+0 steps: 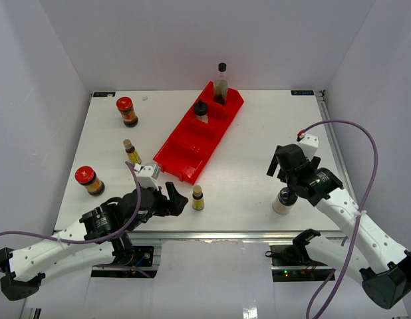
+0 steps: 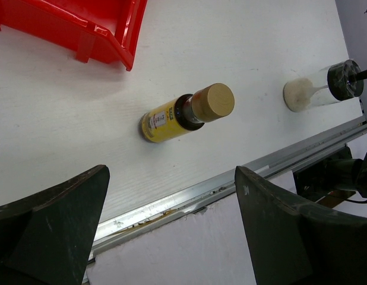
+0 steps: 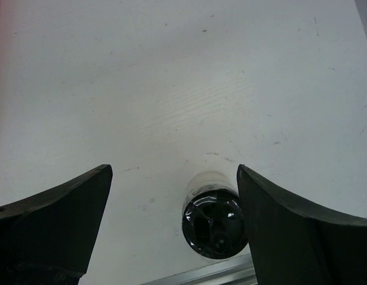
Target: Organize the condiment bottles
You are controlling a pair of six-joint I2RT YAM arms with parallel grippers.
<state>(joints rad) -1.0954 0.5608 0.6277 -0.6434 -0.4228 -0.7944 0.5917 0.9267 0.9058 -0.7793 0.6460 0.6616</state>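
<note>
Left gripper [image 2: 171, 243]: my jaws are spread wide and hold nothing. They face the near yellow-labelled bottle [image 2: 168, 119].
Near yellow-labelled bottle: upright on the table [image 1: 259, 119], close to its front edge and just off the near end of the red tray [image 1: 185, 149].
Right gripper [image 3: 174, 228]: my jaws are spread and empty above the loose pale shaker [image 3: 214, 222], which sits nearer 1 finger than the other.
In the tray: the tall clear bottle [image 1: 221, 83] stands in the farthest compartment, and 1 stubby shaker [image 1: 201, 109] in the next.
Loose: the far red-lidded jar [image 1: 126, 111], the near red-lidded jar [image 1: 89, 180] and the second yellow-labelled bottle [image 1: 132, 151].
Handling: I judge these bottles light, rigid and smooth-walled. The slim ones look tippy, and any that are glass are breakable.
Hold: I would grip across the labelled body below the neck. For the shaker, I would grip the body under the cap.
</note>
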